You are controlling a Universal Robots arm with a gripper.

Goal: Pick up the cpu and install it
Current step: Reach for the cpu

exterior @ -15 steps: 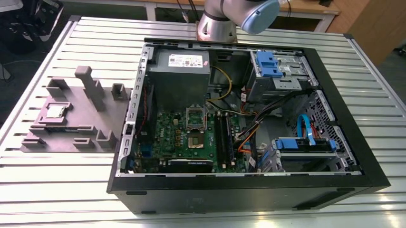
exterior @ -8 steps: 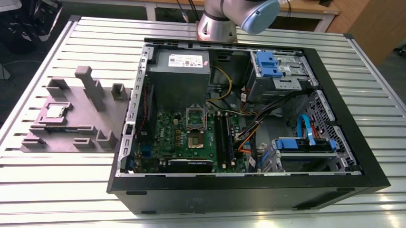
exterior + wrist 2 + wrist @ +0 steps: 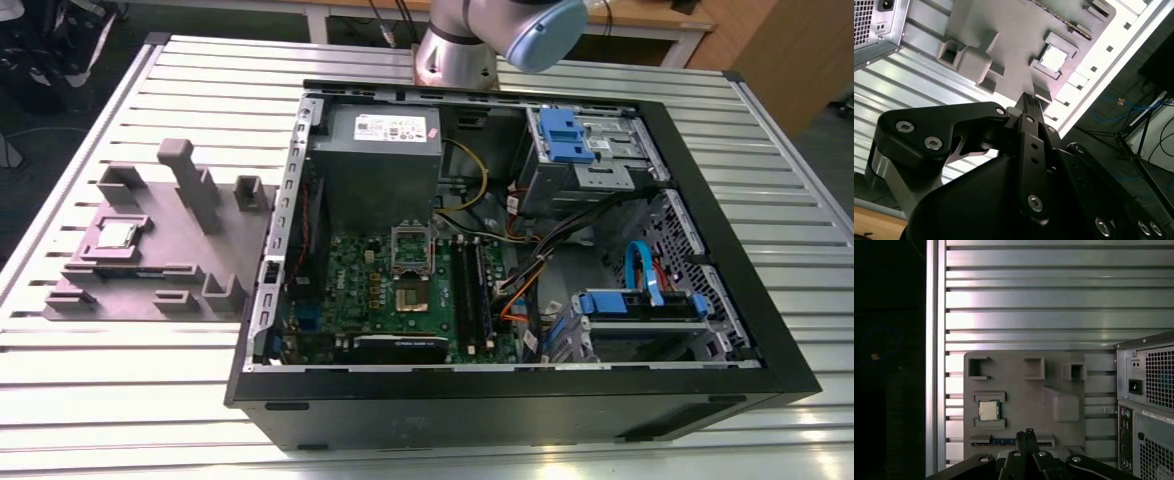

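Closed pincer (image 3: 1029,432) hangs well apart from cpu (image 3: 988,410) in grey holder (image 3: 1019,390).

A silvery cpu (image 3: 114,236) with a thin pale rim sits on a matte grey fixture plate (image 3: 160,285). The tabletop (image 3: 134,400) is bright silver metal, striped with parallel grooves. The computer case (image 3: 534,415) is black. Inside it are a green motherboard (image 3: 360,280), a grey power supply (image 3: 380,165) with a white label, blue drive brackets (image 3: 561,130), and orange and yellow cables (image 3: 518,290). The tool (image 3: 1029,434) is black with silver screws.
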